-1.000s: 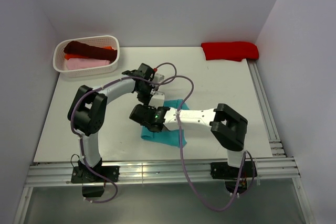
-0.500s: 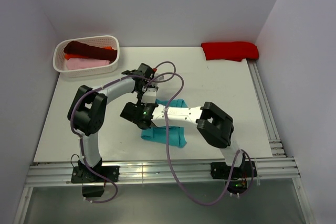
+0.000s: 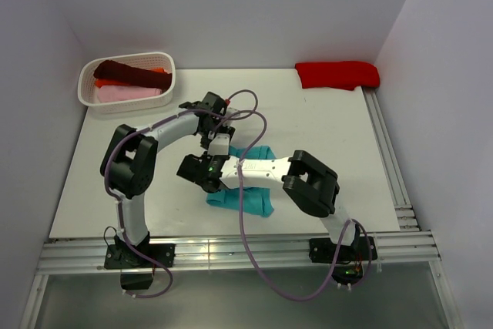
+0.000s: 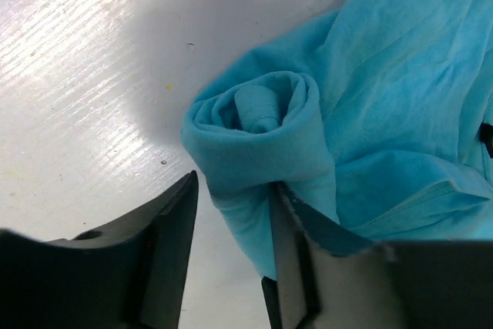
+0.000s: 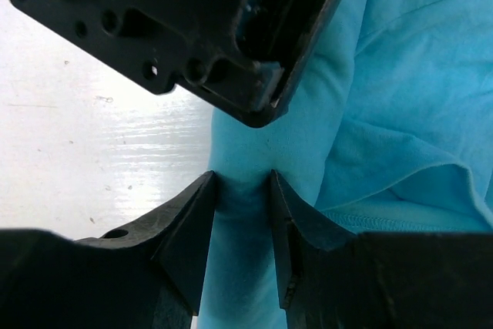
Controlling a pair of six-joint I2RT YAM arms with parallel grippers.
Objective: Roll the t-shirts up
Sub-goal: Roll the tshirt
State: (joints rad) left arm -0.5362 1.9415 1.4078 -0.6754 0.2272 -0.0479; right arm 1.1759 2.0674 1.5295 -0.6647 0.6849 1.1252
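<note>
A teal t-shirt (image 3: 254, 199) lies partly rolled at the table's middle. In the left wrist view its rolled end (image 4: 262, 132) shows as a spiral. My left gripper (image 4: 231, 225) straddles that roll with jaws open. The right finger (image 4: 304, 267) touches the cloth, and the left finger (image 4: 166, 256) stands off it. My right gripper (image 5: 241, 190) is shut on the same roll, both fingers pressing into the teal cloth. The left gripper's black body (image 5: 192, 28) hangs just beyond it. From above, the left gripper (image 3: 218, 146) and the right gripper (image 3: 200, 173) crowd the roll's left end.
A white basket (image 3: 166, 63) at the back left holds maroon (image 3: 127, 73), orange and pink (image 3: 123, 94) t-shirts. A bright red t-shirt (image 3: 337, 75) lies at the back right corner. Metal rails (image 3: 389, 159) run along the table's right edge and front edge.
My right arm has slid left along the teal shirt and its jaws have narrowed onto the roll. The left gripper's jaws have opened off the cloth.
</note>
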